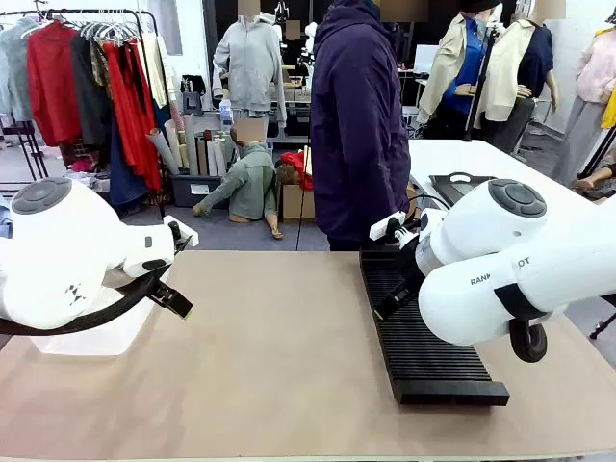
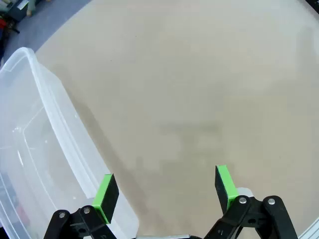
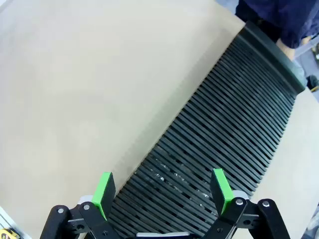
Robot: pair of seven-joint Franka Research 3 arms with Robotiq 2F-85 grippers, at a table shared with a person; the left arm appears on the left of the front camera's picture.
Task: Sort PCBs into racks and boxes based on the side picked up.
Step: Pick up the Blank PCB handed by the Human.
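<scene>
A long black ribbed rack lies on the right half of the table, running from the far edge toward me. My right gripper hangs over its left edge. In the right wrist view the right gripper is open with nothing between its green pads, above the slots of the rack. A clear plastic box stands at the left under my left arm. My left gripper is open and holds nothing, beside the rim of the box. The PCBs are out of view.
A person in a dark purple jacket stands at the far edge, just behind the rack's far end. The tan tabletop spreads bare between box and rack. A second white table with a black tray stands behind on the right.
</scene>
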